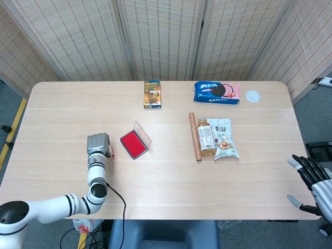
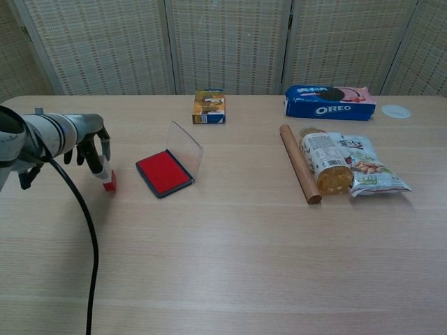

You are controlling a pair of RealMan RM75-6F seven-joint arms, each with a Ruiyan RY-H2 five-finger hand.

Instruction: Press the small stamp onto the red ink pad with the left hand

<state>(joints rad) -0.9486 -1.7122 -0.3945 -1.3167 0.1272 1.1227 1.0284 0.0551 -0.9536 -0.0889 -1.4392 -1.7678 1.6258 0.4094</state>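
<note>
The small stamp, a white handle on a red base, leans tilted with its base on the table, left of the ink pad. My left hand reaches down over it and its fingers pinch the handle. From the head view the left hand covers most of the stamp. The red ink pad lies open about a hand's width to the right, its clear lid standing up on the far side. My right hand hangs off the table's front right corner, fingers spread and holding nothing.
A wooden rolling pin, a drink bottle and a snack bag lie right of centre. An Oreo pack, a small box and a white disc sit along the back. A black cable trails from my left arm.
</note>
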